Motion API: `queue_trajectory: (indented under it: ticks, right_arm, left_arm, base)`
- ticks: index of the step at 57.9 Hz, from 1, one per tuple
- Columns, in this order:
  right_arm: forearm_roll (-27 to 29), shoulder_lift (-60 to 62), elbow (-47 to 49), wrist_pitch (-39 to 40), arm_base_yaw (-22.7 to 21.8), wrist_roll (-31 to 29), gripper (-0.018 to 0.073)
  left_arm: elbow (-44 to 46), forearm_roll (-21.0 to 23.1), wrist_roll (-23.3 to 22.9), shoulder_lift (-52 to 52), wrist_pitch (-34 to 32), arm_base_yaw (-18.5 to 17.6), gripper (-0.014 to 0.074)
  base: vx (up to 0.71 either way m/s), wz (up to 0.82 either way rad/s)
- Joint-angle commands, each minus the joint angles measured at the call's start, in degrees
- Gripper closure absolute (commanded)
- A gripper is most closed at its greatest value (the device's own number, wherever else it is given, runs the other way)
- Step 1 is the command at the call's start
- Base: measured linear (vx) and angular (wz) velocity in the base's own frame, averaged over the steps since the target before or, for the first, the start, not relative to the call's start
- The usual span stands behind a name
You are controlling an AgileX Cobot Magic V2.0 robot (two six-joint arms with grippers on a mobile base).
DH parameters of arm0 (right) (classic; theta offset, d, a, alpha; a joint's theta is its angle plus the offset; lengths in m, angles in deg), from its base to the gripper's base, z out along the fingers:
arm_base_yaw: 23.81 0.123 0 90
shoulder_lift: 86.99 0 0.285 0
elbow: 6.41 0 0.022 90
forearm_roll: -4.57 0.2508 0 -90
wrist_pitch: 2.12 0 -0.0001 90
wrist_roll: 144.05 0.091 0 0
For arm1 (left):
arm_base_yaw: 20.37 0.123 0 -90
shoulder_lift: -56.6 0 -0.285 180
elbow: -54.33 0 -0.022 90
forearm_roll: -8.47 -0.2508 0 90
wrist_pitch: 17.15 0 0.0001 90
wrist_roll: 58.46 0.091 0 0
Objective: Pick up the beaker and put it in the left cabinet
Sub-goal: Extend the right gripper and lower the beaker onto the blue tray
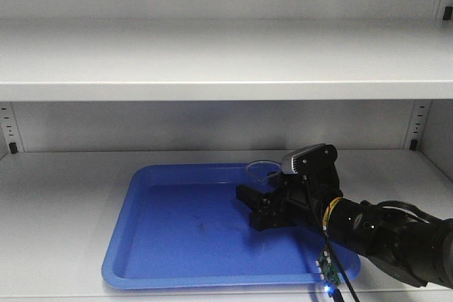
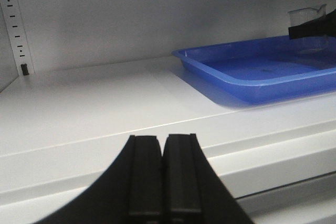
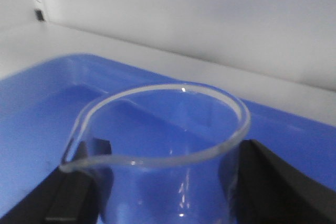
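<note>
The beaker (image 3: 168,150), clear glass with a pour spout at the near left, stands upright between the black fingers (image 3: 273,182) of my right gripper (image 3: 168,203), which press on both of its sides. In the front view its rim (image 1: 263,168) shows just behind the right gripper (image 1: 256,204), over the back right part of the blue tray (image 1: 163,245). The tray lies on the lower shelf (image 1: 64,203) of the left cabinet. In the left wrist view the beaker (image 2: 310,17) is at the far right. My left gripper (image 2: 163,141) is shut and empty at the shelf's front edge.
An upper white shelf (image 1: 226,61) hangs above the tray. Pin-hole strips (image 1: 7,129) run up the inner walls, one also in the left wrist view (image 2: 16,24). The shelf (image 2: 94,103) left of the tray (image 2: 252,85) is bare. The right arm (image 1: 396,235) reaches in from the lower right.
</note>
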Motion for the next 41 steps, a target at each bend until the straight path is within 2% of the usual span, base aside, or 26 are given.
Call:
queue_trajectory:
  ticks: [1,12,18,28,33,37,41]
  right_arm:
    - [0.87,2.83,2.18,3.31,-0.16,0.13,0.0544]
    - [0.57,2.83,2.18,4.29,-0.16,0.13,0.0428]
    - [0.57,2.83,2.18,4.23,-0.16,0.13,0.0303]
    - [1.18,2.83,2.18,4.23,-0.16,0.19,0.0011]
    - [1.23,2.83,2.18,4.23,-0.16,0.19,-0.0100]
    - [1.15,3.18,2.18,4.23,-0.16,0.19,-0.0154]
    - [1.15,4.02,2.18,4.23,-0.16,0.13,-0.0169]
  left_arm:
    - [-0.94,0.47,-0.19,-1.11,-4.78,-0.32,0.0596]
    - [-0.94,0.47,-0.19,-1.11,-4.78,-0.32,0.0596]
    - [-0.94,0.47,-0.19,-1.11,-4.78,-0.32,0.0596]
    - [-0.94,0.47,-0.19,-1.11,-4.78,-0.32,0.0596]
    - [-0.94,0.47,-0.19,-1.11,-4.78,-0.32,0.0596]
    - [-0.94,0.47,-0.19,-1.11,-4.78,-0.32,0.0596]
    - [-0.94,0.47,-0.19,-1.11,-4.78,-0.32,0.0596]
  base:
    - [0.00,0.00]
    - [0.00,0.00]
    - [0.00,0.00]
    - [0.00,0.00]
    - [0.00,0.00]
    - [0.00,0.00]
    - [0.00,0.00]
